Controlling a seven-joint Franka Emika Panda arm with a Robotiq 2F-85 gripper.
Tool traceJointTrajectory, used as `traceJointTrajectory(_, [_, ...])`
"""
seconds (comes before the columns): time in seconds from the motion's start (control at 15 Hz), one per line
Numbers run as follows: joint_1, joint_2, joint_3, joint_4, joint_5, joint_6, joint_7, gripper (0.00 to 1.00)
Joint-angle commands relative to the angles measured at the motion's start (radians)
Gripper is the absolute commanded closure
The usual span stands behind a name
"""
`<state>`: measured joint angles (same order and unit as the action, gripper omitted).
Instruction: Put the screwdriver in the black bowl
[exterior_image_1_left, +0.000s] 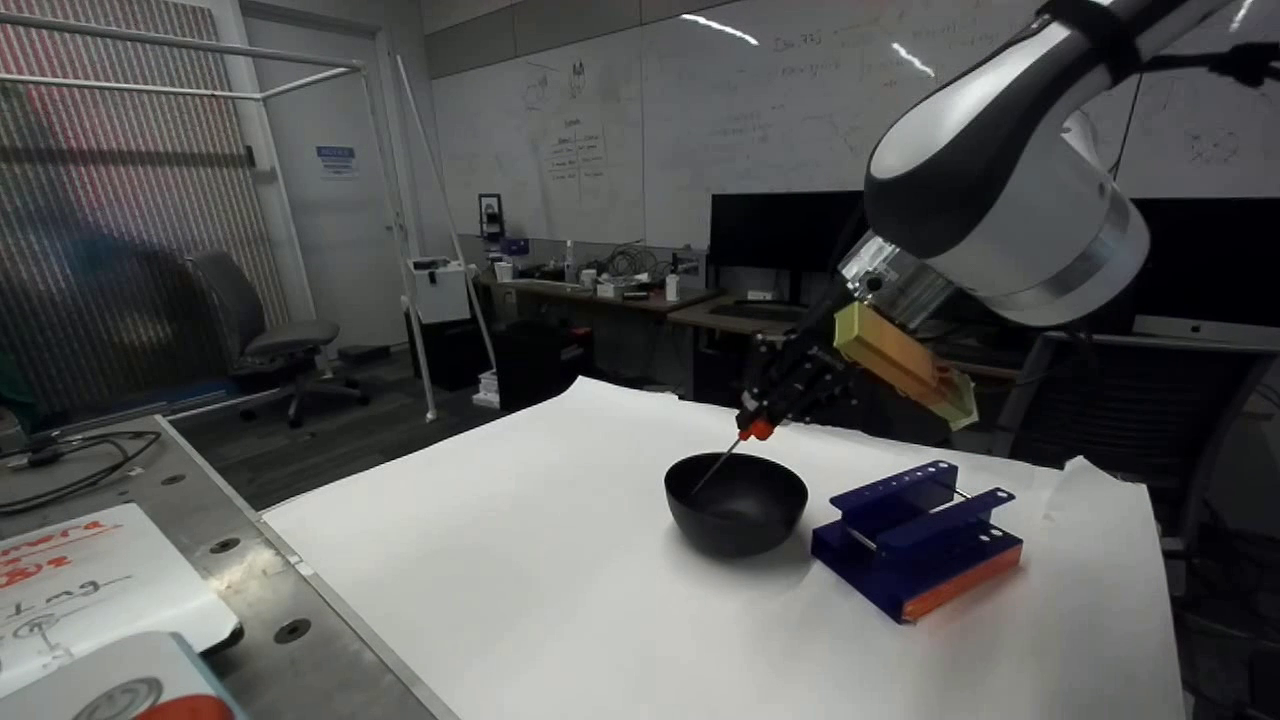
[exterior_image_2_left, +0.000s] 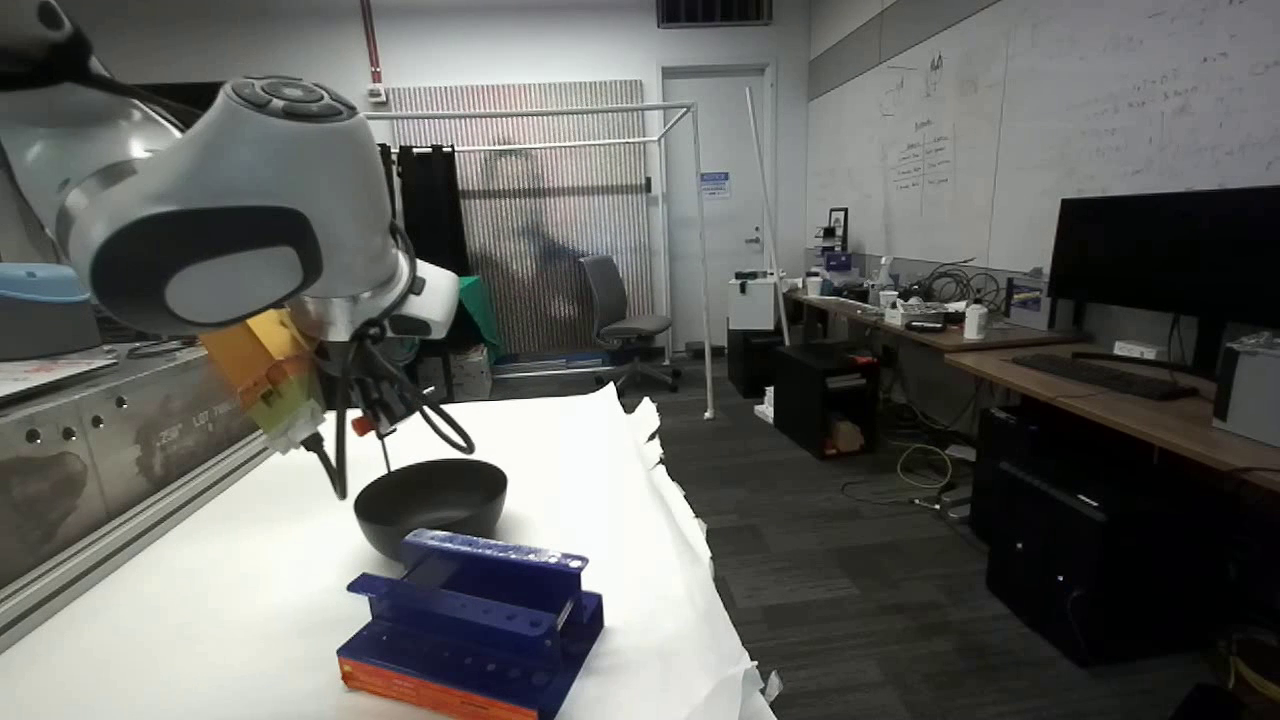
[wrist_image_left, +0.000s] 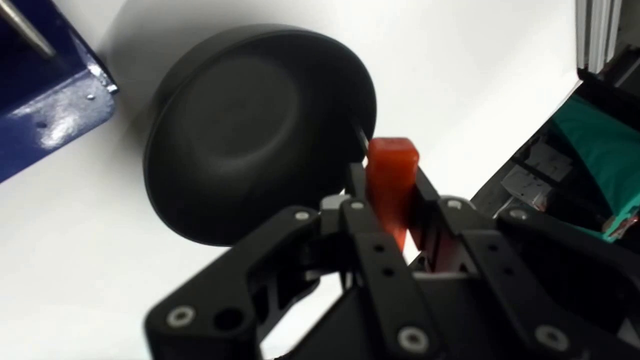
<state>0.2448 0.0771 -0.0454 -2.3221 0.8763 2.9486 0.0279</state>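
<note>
As its thin shaft slants down into the black bowl (exterior_image_1_left: 740, 525), a screwdriver (wrist_image_left: 393, 161) is clasped by its orange-red handle in a robot's gripper (wrist_image_left: 391, 187), a blue holder (exterior_image_1_left: 925, 545) just beside the bowl on a white surface (exterior_image_1_left: 530, 560).

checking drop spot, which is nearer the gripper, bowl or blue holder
The black bowl: the screwdriver in the gripper points into it; the blue holder stands farther off.
</note>
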Motion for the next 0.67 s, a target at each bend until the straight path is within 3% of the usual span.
traceJointTrajectory(0.0, [-0.034,0.064,-0.001,0.053,0.071,0.004,-0.12,0.95])
traceJointTrajectory(0.13, [-0.057,0.099,0.005,0.063,0.098,0.0,-0.162,0.95])
traceJointTrajectory(0.2, [-0.068,0.112,0.008,0.069,0.115,-0.008,-0.183,0.87])
traceJointTrajectory(0.33, [-0.089,0.144,0.018,0.085,0.161,-0.022,-0.228,0.95])
traceJointTrajectory(0.47, [-0.103,0.169,0.026,0.108,0.198,-0.036,-0.267,0.95])
traceJointTrajectory(0.53, [-0.11,0.177,0.027,0.121,0.212,-0.052,-0.285,0.54])
traceJointTrajectory(0.6, [-0.115,0.184,0.029,0.129,0.226,-0.064,-0.299,0.53])
